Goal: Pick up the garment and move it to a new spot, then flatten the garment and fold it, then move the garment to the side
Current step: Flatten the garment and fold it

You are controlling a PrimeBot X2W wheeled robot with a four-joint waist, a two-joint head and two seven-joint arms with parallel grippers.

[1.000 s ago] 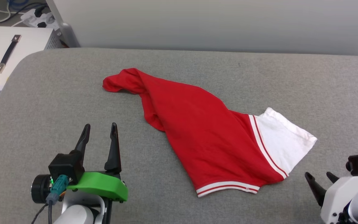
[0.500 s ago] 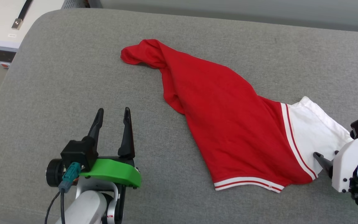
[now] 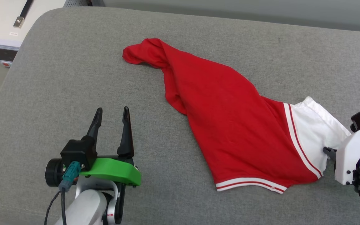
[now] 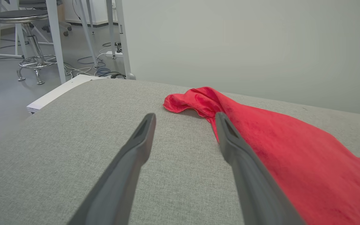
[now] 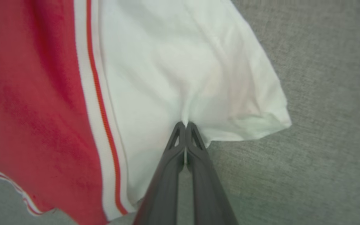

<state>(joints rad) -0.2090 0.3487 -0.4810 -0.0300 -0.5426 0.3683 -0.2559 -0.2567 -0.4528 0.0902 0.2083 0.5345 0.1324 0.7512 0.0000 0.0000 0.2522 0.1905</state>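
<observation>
The garment (image 3: 227,125) is a red shirt with a white sleeve, lying crumpled in a slanted strip across the grey padded table (image 3: 73,78). Its white sleeve (image 5: 183,68) lies at the right end, and a bunched red end (image 4: 198,100) points to the far left. My right gripper (image 5: 185,124) is shut on the sleeve's white cloth, which puckers at the fingertips; in the head view the right gripper (image 3: 326,151) meets the sleeve's edge. Well left of the garment, my left gripper (image 3: 111,115) hovers open over bare table, fingers (image 4: 142,137) spread with nothing between them.
A white box (image 3: 8,22) with a black handle stands beyond the table's far left corner. In the left wrist view a stool (image 4: 27,34), table legs and cables lie on the floor past that corner. A pale wall (image 4: 245,47) backs the table.
The head camera tilted down and shifted. My right gripper moved in to the white sleeve and shut on its cloth. The left gripper stays open in place.
</observation>
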